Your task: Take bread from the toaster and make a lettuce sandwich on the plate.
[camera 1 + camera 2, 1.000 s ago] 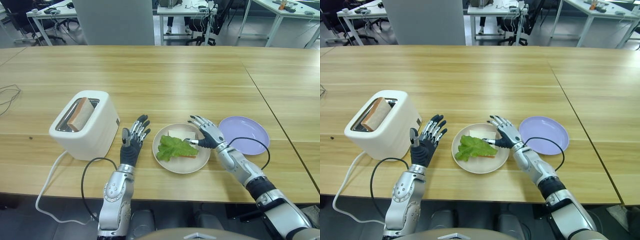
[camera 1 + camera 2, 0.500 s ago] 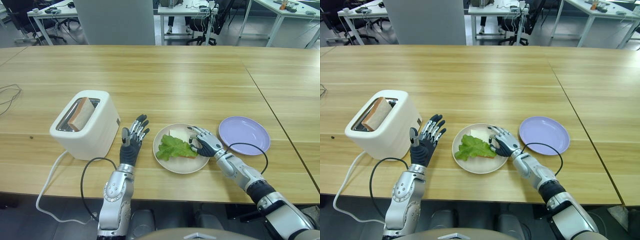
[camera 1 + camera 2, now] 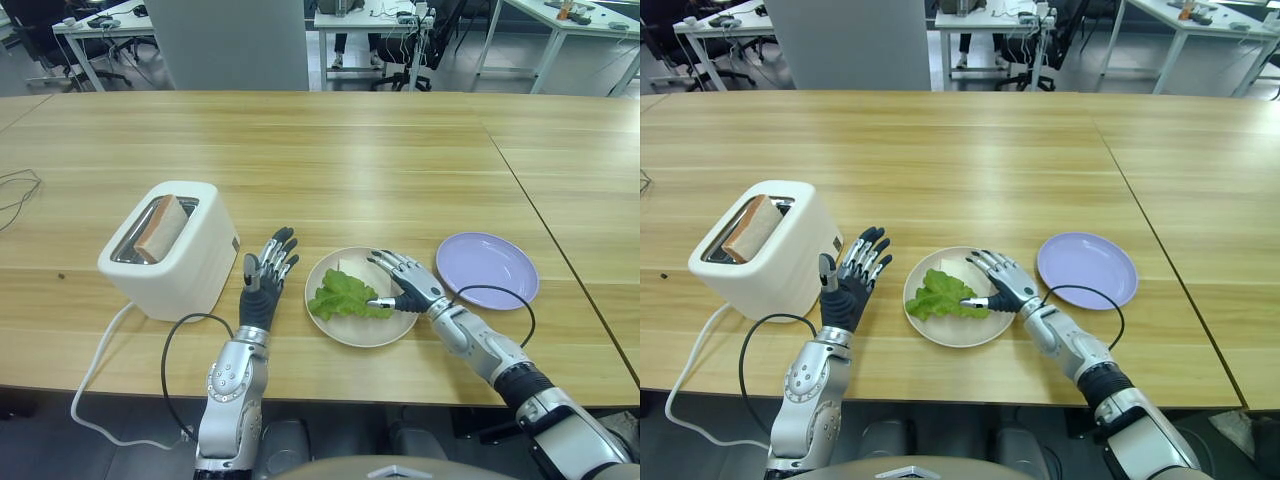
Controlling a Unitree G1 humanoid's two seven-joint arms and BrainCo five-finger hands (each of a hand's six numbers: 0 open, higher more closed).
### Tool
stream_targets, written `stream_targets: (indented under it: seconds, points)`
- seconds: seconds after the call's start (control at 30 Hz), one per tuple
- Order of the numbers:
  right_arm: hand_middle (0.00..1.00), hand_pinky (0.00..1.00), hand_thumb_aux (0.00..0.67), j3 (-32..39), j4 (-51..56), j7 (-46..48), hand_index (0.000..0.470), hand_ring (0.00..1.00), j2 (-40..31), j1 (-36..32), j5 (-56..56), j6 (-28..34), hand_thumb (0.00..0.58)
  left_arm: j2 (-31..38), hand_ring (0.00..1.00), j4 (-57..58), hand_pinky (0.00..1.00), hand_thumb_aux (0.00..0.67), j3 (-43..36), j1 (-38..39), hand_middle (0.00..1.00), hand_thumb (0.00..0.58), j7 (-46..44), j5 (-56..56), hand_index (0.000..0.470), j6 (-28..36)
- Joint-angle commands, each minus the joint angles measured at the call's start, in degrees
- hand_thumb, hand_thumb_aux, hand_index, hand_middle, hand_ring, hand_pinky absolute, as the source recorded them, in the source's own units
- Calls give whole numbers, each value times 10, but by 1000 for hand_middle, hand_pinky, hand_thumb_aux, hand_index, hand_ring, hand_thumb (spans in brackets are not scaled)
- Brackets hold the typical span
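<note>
A pale round plate (image 3: pixel 350 336) is being borne by the light wooden surface (image 3: pixel 330 170) near its front edge, and a ruffled green lettuce leaf (image 3: pixel 341 296) is being carried on it, lying over a pale slice of bread (image 3: pixel 354 267) whose far corner is being left uncovered. The right hand (image 3: pixel 411 285) is being held low over the right part of this plate with its fingers spread and nothing grasped; its thumb is being pointed towards the right edge of the lettuce, though whether the tip is touching the leaf cannot be told. The left hand (image 3: pixel 266 284) is being held upright between the plate and a white box-shaped toaster (image 3: pixel 172 258), its fingers stretched out and slightly fanned, with nothing being pinched and neither neighbour being touched. A second slice of browned bread (image 3: pixel 162 227) is being kept standing in the slot of the toaster, its upper part being shown above the rim. A white power cord (image 3: pixel 92 358) is being trailed from the toaster's front corner off the near edge of the surface. A round lilac plate (image 3: pixel 488 270) is being carried by the surface just to the right of the pale plate, close to the right wrist, and a thin black cable (image 3: pixel 500 293) is being looped from that wrist across its near rim.
</note>
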Motion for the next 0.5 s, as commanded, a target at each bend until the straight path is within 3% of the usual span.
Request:
stream_targets:
  seconds: [0.03,0.2,0.23,0.27,0.3,0.33,0.37,0.4,0.43,0.47,0.5]
  points:
    - [0,0,0,22,5,7,0,0,13,0,-15,5,0,1,0,2,0,0,-5,0,0,0,1,4,0,2]
    - [0,0,0,43,19,5,0,0,27,0,-27,10,0,0,0,2,0,0,-10,1,0,0,2,6,0,2]
    - [0,0,26,46,21,5,18,0,28,0,-29,11,45,1,0,3,0,0,-11,1,0,0,2,7,0,1]
    - [0,0,116,48,22,5,79,0,29,0,-30,12,183,0,0,3,0,0,-11,1,0,0,2,8,0,1]
    - [0,0,116,50,23,4,79,0,30,0,-30,12,183,0,0,3,0,0,-12,1,0,0,2,9,0,1]
    - [0,0,305,52,24,4,209,0,31,1,-30,12,408,0,0,4,0,0,-13,1,0,0,2,10,0,0]
    - [0,0,389,54,23,4,267,0,31,1,-30,12,478,0,0,4,0,0,-13,2,0,0,2,10,0,0]
    - [0,0,389,56,23,3,267,0,32,2,-30,11,478,0,0,5,0,0,-14,2,0,0,2,10,0,-1]
    - [0,0,560,57,22,3,384,0,32,2,-29,11,564,0,0,5,0,0,-14,3,0,0,2,10,0,-1]
    - [0,0,670,58,20,3,460,0,31,2,-29,10,580,0,0,6,0,0,-14,3,0,0,2,10,0,-2]
    - [0,0,670,58,18,4,460,0,31,3,-28,10,580,0,0,6,0,0,-14,4,0,0,2,10,0,-2]
